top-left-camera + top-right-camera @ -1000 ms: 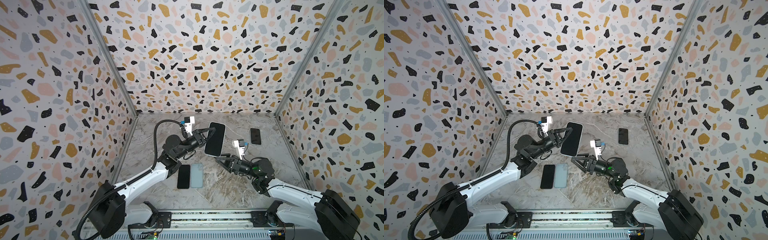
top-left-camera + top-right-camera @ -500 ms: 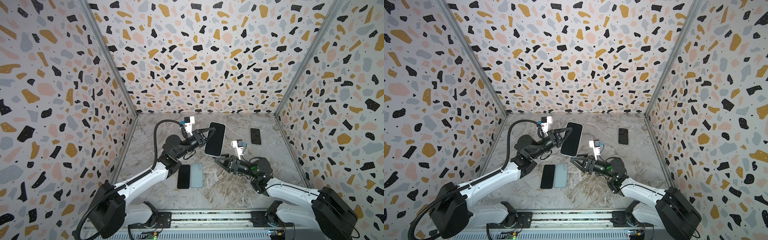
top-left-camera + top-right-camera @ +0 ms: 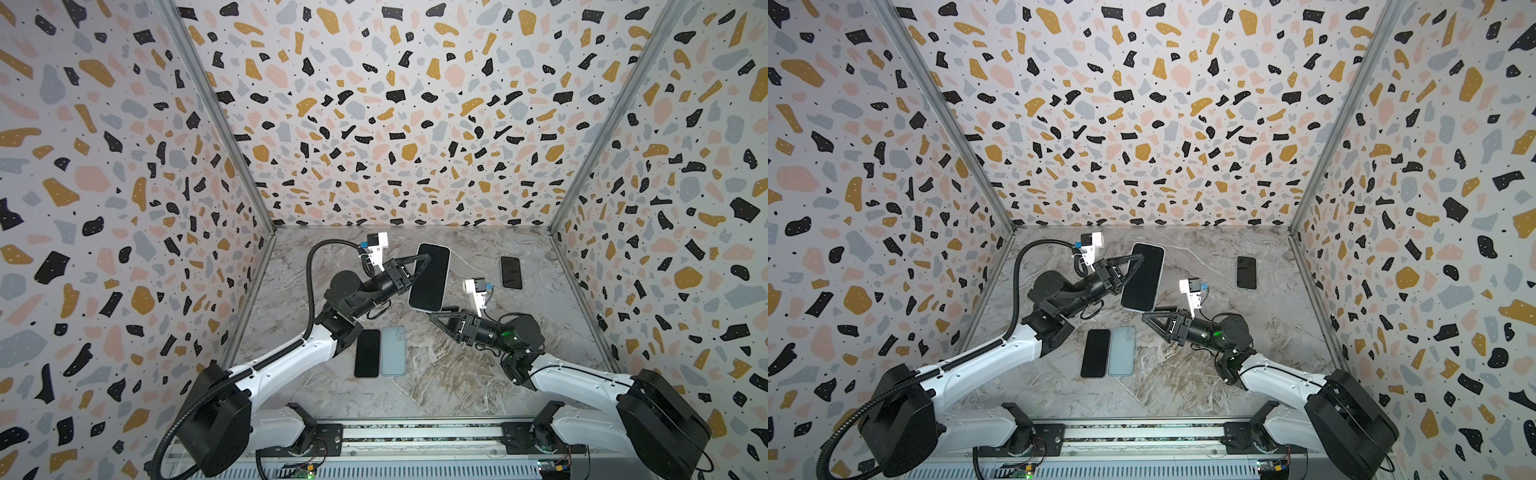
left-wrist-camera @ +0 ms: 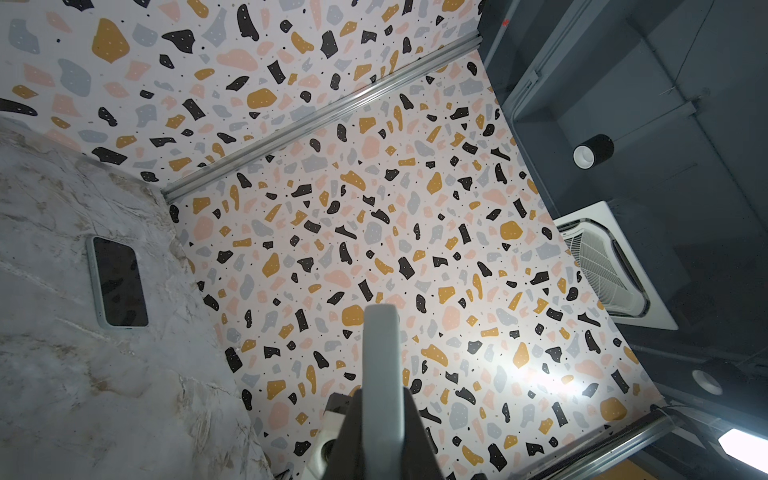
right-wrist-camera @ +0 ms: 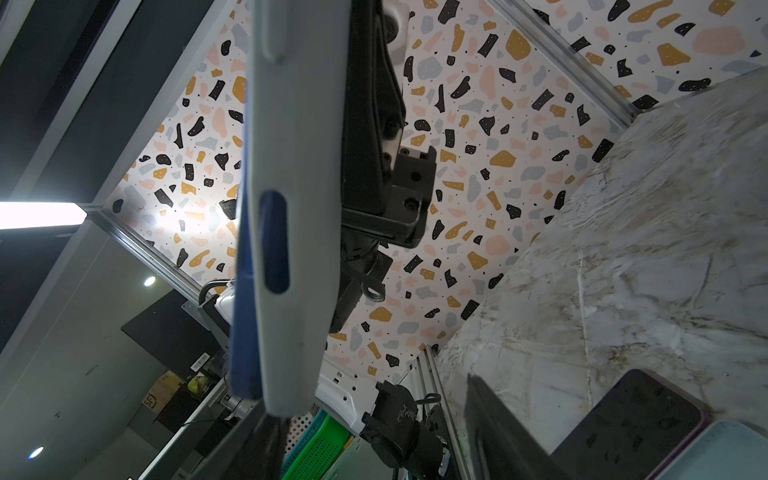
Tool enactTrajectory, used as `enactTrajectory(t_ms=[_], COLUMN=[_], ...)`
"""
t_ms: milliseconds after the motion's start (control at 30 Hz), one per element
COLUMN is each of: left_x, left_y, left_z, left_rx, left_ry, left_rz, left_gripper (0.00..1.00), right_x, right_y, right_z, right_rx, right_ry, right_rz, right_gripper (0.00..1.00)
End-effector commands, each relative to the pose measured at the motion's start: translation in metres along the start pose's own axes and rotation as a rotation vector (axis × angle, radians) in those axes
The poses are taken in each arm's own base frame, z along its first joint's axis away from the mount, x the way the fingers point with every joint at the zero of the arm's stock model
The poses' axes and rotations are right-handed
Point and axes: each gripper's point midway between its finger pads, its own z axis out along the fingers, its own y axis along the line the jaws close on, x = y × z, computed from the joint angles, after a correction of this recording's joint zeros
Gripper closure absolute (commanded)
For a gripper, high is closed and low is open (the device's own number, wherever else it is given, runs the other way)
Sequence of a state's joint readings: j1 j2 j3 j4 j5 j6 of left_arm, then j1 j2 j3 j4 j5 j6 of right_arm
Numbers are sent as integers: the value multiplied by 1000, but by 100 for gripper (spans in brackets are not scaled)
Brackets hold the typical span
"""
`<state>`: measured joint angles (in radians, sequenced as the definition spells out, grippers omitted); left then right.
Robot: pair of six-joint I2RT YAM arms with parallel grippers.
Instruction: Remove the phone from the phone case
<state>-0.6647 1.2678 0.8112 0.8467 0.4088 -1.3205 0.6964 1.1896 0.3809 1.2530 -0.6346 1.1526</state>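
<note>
My left jaws pinch narrow on the long edge of the phone case [image 5: 299,124], holding it tilted above the counter [image 3: 457,374], the phone [image 3: 430,277] still seated inside. My right jaws stand wide just under its lower end, gripping nothing. I'd close them on the case lip only, then peel slowly. No brand reads on either; a carton's [image 5: 153,399] mark is too small.

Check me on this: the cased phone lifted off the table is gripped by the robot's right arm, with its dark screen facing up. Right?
Not quite. The left end effector grips the cased phone, as both top views show. The right end effector only stands open near the phone's lower end. The phone is indeed lifted off the table with its dark screen facing up.
</note>
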Motion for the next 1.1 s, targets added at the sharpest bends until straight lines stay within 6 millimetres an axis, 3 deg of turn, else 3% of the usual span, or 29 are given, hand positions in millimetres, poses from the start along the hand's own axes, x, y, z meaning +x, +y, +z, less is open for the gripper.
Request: enactTrajectory(t_ms=[0,233,367,700,1067], left_x=[1,6,8,8,22], left_y=[-44,-42,-37,-18,3], left_z=[-5,-4,-4,-4,-1], left_rx=[145,147,141,106,97], left_ry=[-1,8,5,-20,-10], left_rz=[55,50,46,50,28], left_gripper=[100,100,100,100,100], right_x=[-20,-26,-28,-23,-19], right_y=[14,9,15,23,24], right_z=[4,2,4,-3,-8], right_rx=[-38,-30,-68,-110,-76], right_ry=[-47,-65,-62,-71,-70], right_rz=[-29,-15,-13,39,51], right_gripper=[33,34,41,78,100])
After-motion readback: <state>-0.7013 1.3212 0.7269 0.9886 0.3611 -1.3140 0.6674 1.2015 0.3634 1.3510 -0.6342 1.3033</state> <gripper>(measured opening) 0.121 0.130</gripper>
